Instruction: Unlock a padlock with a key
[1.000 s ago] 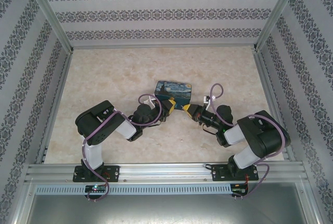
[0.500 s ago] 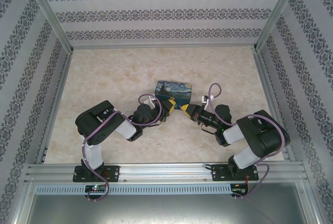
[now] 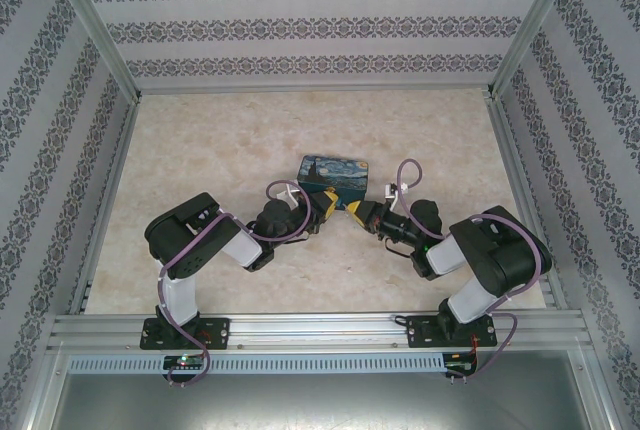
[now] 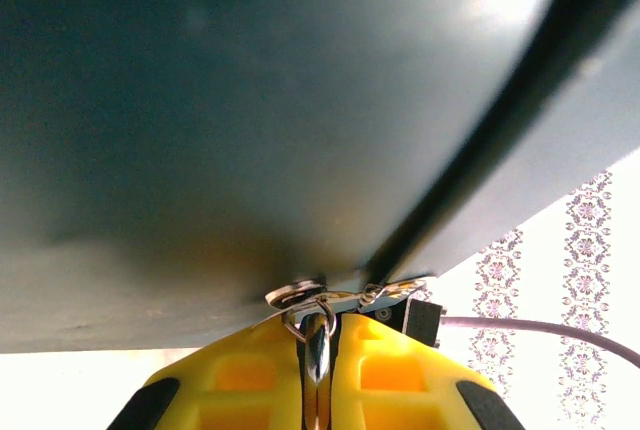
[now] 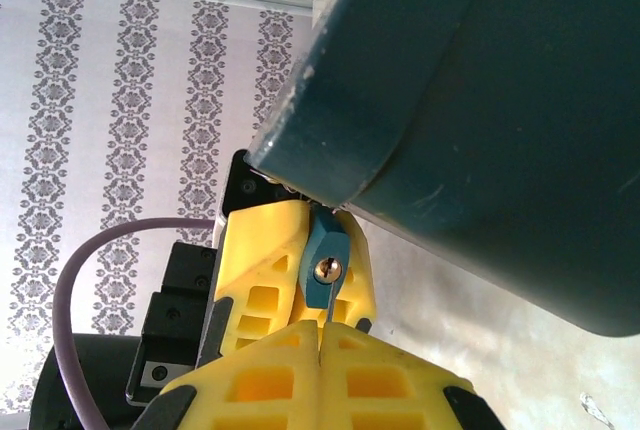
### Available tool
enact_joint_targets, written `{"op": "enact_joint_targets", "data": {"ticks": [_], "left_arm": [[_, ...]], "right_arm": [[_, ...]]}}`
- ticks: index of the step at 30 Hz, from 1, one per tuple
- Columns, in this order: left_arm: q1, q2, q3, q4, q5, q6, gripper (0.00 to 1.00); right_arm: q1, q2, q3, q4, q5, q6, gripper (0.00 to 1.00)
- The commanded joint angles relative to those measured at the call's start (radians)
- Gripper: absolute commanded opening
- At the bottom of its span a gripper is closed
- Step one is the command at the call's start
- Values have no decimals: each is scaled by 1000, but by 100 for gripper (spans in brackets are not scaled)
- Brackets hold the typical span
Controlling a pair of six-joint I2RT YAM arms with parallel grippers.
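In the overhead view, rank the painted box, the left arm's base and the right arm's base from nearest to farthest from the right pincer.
1. The painted box, mid-table, just beyond the right pincer.
2. The right arm's base, at the table's near edge, on the right.
3. The left arm's base, at the near edge, across on the left.
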Motion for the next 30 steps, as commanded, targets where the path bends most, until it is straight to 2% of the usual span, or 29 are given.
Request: {"op": "enact_joint_targets", "data": {"ticks": [1, 21, 30], "left_arm": [[-5, -22, 27, 41, 13, 11, 0], [-13, -19, 48, 37, 36, 11, 0], [-16, -23, 48, 41, 67, 2, 0]], "right_arm": [[15, 12, 23, 43, 12, -11, 0], [18, 40, 54, 48, 14, -4, 0], [-28, 77, 69, 47, -27, -21, 0]]}}
